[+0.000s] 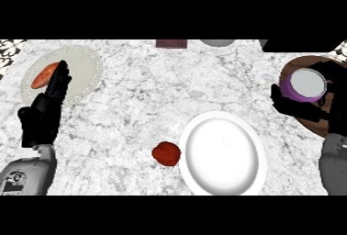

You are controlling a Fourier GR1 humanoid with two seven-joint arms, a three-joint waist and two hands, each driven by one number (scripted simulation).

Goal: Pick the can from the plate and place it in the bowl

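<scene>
Black fingers of right hand point(298, 108) curled round purple can point(307, 83), thumb on near side, grey lid facing up. Can over brown plate point(305, 62) at right edge; touching it or lifted, cannot tell. White bowl point(224, 156) at centre front, well apart from can. Red round item point(166, 153) just beside bowl's left rim. Left hand point(42, 112) resting at left, fingers straight and together, over pale plate point(81, 64) bearing orange item point(46, 75).

Kitchen setting. Grey-veined marble counter point(136, 96) carries tableware: white bowl point(224, 156), pale patterned plate point(82, 64) with an orange vegetable point(45, 77) on it, brown plate point(301, 63) at right. Red food item point(166, 153) lies just beside the bowl.
</scene>
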